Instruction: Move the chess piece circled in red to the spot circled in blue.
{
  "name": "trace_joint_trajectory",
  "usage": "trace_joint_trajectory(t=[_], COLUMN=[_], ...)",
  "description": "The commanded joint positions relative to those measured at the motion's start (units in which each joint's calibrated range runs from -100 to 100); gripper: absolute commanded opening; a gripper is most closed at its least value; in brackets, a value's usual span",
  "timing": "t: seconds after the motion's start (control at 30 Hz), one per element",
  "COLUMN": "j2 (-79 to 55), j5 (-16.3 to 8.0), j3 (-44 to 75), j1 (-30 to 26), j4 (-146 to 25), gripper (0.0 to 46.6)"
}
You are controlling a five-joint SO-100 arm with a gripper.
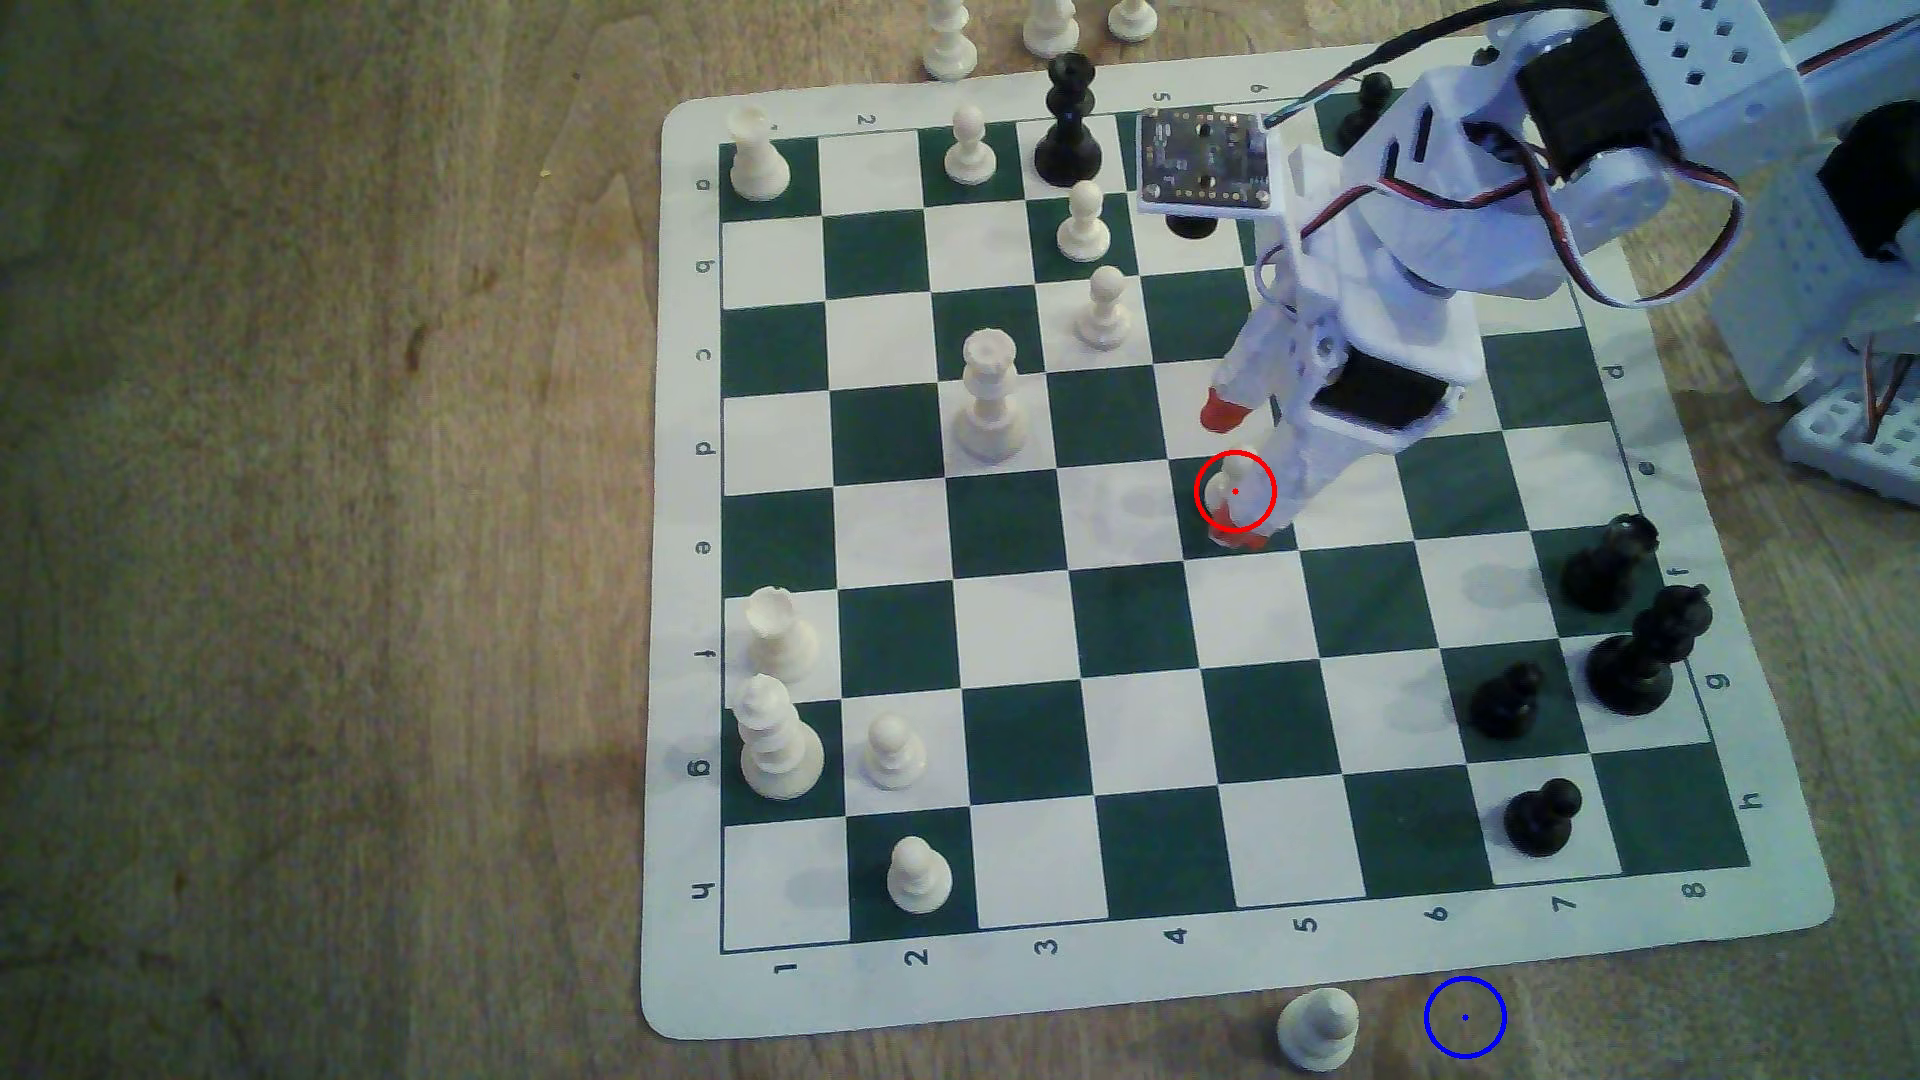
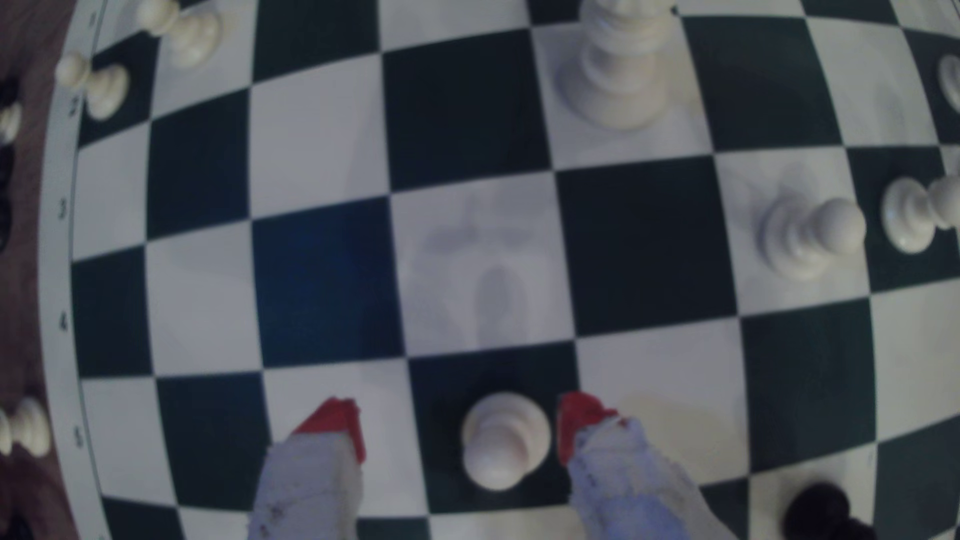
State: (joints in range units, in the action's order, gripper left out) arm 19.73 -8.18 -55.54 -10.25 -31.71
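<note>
The small cream-white plastic pawn stands on a dark green square inside the red ring; the red-tipped white jaws are apart around it, one tip nearly touching; uneven closing could tip it over.

White printed arm, red-tipped claw, black servos, trailing wires

The open jaws straddle the red-ringed white pawn on a dark board square.
</note>
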Motion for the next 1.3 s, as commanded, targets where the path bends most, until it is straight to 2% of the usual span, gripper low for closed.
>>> trace_joint_trajectory(t=[0.0,0.27,0.37,0.47,0.53,0.63,0.87,1.0,1.17,1.27], j2=[-0.38,-1.74,-1.91,-1.91,-1.91,-1.82,-1.74,1.83,9.72,13.88], j5=[-0.20,-0.59,-0.59,-0.98,-1.12,-1.27,-1.76,-3.22,-5.37,-7.23], j3=[4.67,4.67,4.67,4.67,4.67,4.67,4.95,8.30,15.73,20.18], j1=[-0.90,-1.68,-1.68,-1.52,-1.44,-1.68,-2.07,-2.93,-6.68,-11.53], j4=[0.18,0.51,0.67,1.00,1.08,1.08,1.66,-2.44,-13.58,-21.28], gripper=[19.5,17.3,14.7,9.0,3.0,0.8,0.3,0.2,0.2,0.2])
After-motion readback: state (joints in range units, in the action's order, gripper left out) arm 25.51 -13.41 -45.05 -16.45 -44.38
